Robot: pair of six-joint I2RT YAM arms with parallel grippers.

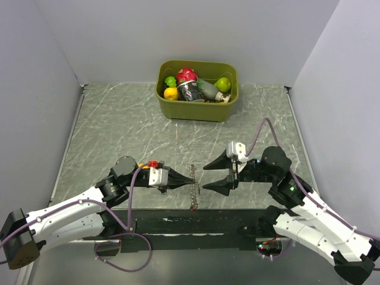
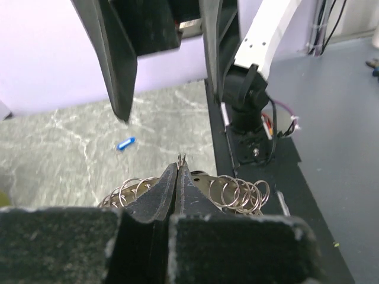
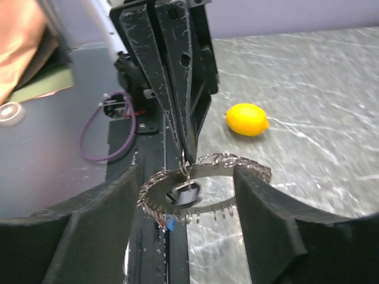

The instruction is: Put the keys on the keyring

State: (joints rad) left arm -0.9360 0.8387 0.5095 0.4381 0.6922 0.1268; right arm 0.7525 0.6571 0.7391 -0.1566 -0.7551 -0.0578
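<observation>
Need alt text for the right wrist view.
The left gripper, shut, pinches the toothed keyring by its rim, between the right gripper's open fingers. A yellow lemon lies on the marble table beyond.

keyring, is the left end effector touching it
Touching. In the right wrist view the left end effector, shut, pinches a rim loop of the keyring.

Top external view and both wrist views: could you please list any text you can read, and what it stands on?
No text can be read.
The dark cup in the green bin bears pale print, too small and blurred to read.
The keyring and lemon show no lettering.
</observation>
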